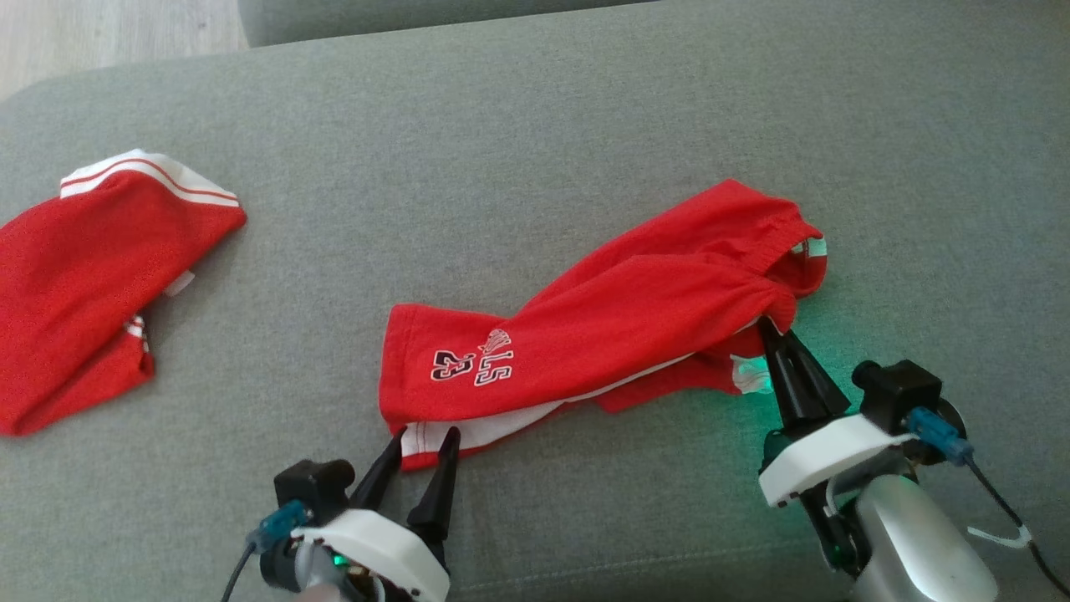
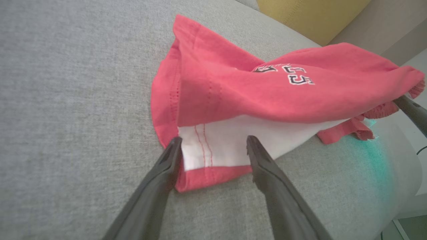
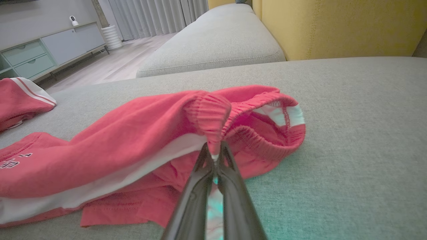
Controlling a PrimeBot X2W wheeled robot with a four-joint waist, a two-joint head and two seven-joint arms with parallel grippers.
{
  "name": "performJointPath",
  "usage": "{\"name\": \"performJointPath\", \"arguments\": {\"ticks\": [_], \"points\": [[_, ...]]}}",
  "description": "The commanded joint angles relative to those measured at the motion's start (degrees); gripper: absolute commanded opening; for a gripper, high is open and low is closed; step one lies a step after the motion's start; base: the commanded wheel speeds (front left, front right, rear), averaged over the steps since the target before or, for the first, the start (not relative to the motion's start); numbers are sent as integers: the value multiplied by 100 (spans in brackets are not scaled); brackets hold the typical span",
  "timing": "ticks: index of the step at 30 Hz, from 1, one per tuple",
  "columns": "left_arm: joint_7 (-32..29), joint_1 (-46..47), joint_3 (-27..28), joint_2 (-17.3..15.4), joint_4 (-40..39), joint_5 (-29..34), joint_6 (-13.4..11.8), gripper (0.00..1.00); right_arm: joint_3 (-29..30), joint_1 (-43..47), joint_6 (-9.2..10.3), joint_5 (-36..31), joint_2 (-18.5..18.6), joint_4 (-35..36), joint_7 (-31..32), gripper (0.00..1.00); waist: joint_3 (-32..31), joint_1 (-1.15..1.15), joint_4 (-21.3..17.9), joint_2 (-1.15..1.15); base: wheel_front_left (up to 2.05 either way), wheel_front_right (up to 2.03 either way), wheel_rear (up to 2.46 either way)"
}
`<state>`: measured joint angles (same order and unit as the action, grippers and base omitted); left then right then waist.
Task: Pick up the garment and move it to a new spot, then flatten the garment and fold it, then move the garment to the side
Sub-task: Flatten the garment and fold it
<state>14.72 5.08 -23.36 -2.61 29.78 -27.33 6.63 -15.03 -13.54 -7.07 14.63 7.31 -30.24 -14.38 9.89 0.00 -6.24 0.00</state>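
The garment (image 1: 602,326) is a pair of red shorts with a white side stripe and black-and-white lettering, lying crumpled across the grey sofa cushion. My right gripper (image 1: 765,328) is shut on the elastic waistband (image 3: 208,115), which it holds pinched up off the cushion. My left gripper (image 1: 425,436) is open, its two fingers straddling the white-and-red hem corner (image 2: 213,150) of a leg. In the left wrist view the fingertips (image 2: 175,143) rest at the hem's edge, and the right gripper's fingers (image 2: 412,110) show at the far right.
A second red garment (image 1: 92,276) with white stripes lies at the cushion's left edge. Wooden floor (image 1: 100,33) lies beyond the far left corner. A yellow backrest (image 3: 340,26) rises behind the cushion, and another grey cushion (image 3: 213,40) adjoins it.
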Motion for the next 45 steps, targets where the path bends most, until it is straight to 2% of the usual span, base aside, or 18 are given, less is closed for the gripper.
{"name": "performJointPath", "arguments": {"ticks": [1, 8, 24, 30, 45], "points": [[28, 126, 117, -27, -56, -30, 12, 100, -116, -150, -42, 27, -20, 155, -62, 0, 6, 0, 1, 0, 0, 0, 0], [28, 103, 117, -27, 62, -18, -103, 100, -107, -151, -42, 38, -46, 126, -62, 0, -1, 0, 32, 0, 0, 0, 0], [28, -1, -23, -27, 164, -202, -174, 100, -108, -127, -42, 42, -84, 59, -62, 0, -89, 0, 53, 0, 0, 0, 0], [28, -47, 23, -27, 266, -247, -308, 100, -91, -115, -42, 45, -110, 44, -62, 0, -143, 0, 45, 0, 0, 0, 0], [28, 33, -109, -27, 319, -305, -218, 100, -122, -67, -42, 25, -175, 42, -62, 0, -268, 0, 56, 0, 0, 0, 0]]}}
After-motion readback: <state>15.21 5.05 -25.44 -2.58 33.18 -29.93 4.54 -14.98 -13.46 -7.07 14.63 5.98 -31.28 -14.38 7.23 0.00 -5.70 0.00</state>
